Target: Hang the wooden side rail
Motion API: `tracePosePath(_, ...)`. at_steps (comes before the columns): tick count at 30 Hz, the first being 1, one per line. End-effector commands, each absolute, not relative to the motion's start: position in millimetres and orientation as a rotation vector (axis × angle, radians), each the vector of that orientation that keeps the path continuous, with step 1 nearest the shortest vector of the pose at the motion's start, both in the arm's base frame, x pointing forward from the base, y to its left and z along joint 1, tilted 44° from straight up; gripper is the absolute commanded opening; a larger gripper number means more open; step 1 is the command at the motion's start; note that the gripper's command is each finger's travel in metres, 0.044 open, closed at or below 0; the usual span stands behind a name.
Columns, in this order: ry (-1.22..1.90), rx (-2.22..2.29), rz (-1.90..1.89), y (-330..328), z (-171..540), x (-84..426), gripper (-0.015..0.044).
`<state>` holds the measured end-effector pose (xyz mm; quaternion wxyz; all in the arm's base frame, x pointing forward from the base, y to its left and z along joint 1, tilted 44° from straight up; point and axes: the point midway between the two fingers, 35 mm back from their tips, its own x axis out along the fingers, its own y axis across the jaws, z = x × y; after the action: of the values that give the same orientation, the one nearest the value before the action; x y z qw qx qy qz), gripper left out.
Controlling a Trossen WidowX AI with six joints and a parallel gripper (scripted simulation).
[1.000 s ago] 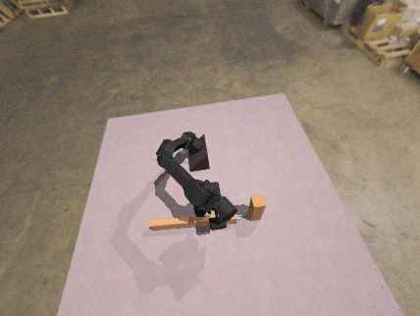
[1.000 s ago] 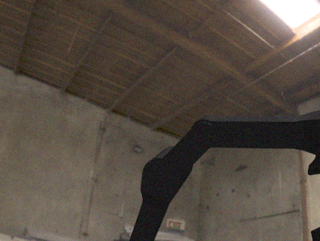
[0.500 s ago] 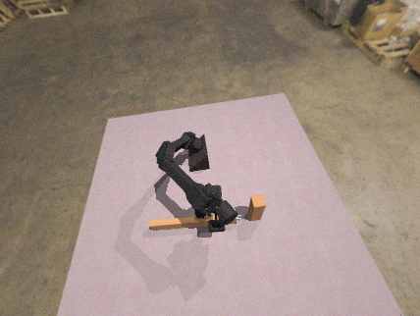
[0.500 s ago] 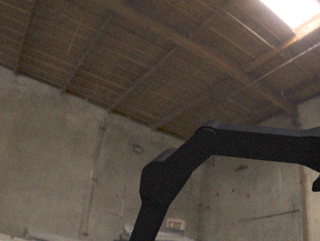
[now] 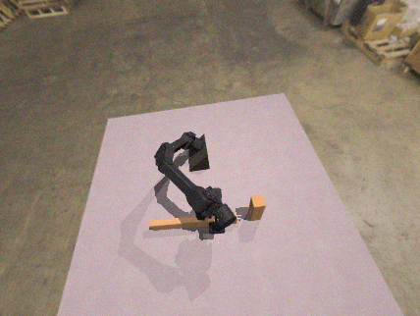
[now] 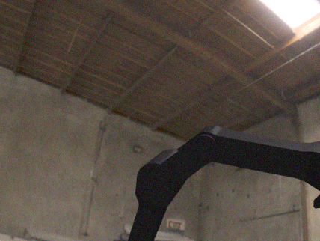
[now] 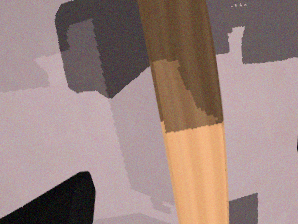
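With its fingers spread and empty, the gripper (image 5: 217,228) (image 7: 201,164) should straddle the rail (image 5: 164,224) (image 7: 200,170) squarely, midway between the tabletop's (image 5: 294,147) (image 7: 30,130) side edges.

Bare concrete walls (image 6: 56,150), timber ceiling (image 6: 149,56).

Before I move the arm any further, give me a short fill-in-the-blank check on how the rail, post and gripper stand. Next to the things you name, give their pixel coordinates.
1. In the top view, the gripper (image 5: 217,231) is over the wooden ____.
2. The headboard post (image 5: 256,208) stands to the ____ of the rail (image 5: 166,224) (image 7: 201,170) in the top view.
3. The gripper's fingers stand ____, with nothing between them.
4. Between the hooks (image 5: 238,218) and the post there is a ____, so the rail is not hung.

Missing words, in order: rail; right; open; gap.
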<state>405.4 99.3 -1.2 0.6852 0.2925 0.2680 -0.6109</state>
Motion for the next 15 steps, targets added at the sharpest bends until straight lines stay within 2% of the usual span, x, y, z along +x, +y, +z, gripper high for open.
tracePosePath(1,0.600,0.645,-1.369,92.8,-6.6,406.3,0.0440)
tracePosePath(15,0.599,0.645,-1.369,77.5,-23.0,409.6,0.0440)
